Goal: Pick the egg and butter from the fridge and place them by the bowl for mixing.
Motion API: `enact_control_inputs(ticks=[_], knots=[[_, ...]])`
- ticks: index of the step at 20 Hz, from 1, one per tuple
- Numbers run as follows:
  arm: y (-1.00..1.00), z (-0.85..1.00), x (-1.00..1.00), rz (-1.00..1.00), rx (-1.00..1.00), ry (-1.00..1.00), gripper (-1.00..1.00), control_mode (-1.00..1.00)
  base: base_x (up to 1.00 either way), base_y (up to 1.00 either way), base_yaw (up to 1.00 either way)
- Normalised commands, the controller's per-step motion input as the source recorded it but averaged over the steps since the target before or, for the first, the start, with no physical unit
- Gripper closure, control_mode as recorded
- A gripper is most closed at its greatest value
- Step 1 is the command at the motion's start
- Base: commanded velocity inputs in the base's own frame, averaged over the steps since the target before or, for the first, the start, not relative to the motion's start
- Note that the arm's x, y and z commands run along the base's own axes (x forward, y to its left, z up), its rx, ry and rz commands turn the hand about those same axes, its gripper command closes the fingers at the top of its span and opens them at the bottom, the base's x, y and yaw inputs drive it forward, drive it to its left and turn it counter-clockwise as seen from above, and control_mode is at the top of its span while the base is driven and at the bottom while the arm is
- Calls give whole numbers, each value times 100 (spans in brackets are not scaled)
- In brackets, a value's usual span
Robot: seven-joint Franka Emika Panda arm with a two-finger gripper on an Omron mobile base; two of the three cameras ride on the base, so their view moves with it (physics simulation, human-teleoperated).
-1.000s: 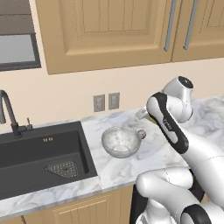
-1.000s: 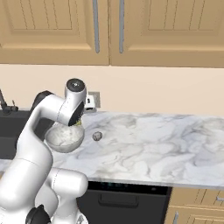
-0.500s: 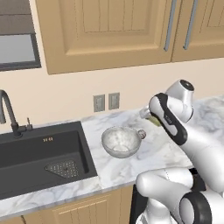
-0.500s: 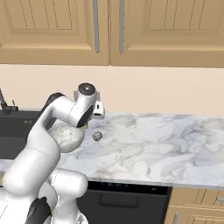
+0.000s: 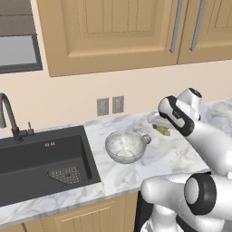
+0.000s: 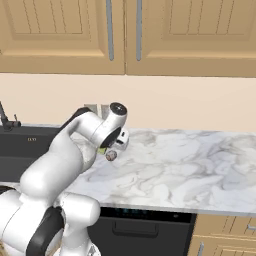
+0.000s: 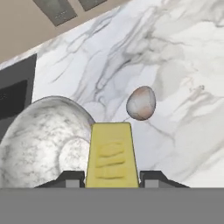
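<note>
1. As the arm has swung rightward past the bowl (image 5: 125, 146) over the last second, the gripper (image 7: 111, 175) stays pinched on the butter (image 7: 111, 155).
2. The egg (image 7: 141, 103) already rests beside the bowl on the marble counter (image 6: 190, 165); setting the butter down looks imminent.

in front of me a marble counter (image 5: 167, 156) runs along a beige wall, white with grey veins. a black sink basin (image 5: 41, 165) is sunk into its left part, with a dark strainer (image 5: 65, 173) lying on its floor. a dark faucet (image 5: 9, 118) stands behind the sink. 2 grey wall outlets (image 5: 110, 105) sit side by side on the wall above the counter. wooden upper cabinets (image 6: 125, 35) hang overhead with grey bar handles (image 6: 123, 30). a dark appliance front (image 6: 130, 232) sits under the counter.
</note>
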Motion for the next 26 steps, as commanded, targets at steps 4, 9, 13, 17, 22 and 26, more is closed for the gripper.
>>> enact_control_inputs(ticks=[4,9,13,17,22,26], knots=[[4,-53,5,-22,0,41,100,-100,0,0,0],[-8,-46,1,-15,6,32,100,-100,0,0,0],[-10,-45,0,-6,11,13,100,-100,0,0,0],[-8,-37,-1,0,15,3,100,-100,0,0,0],[-7,-33,0,0,17,-2,100,-100,0,0,0],[1,-28,14,0,7,-8,100,-100,0,0,0]])
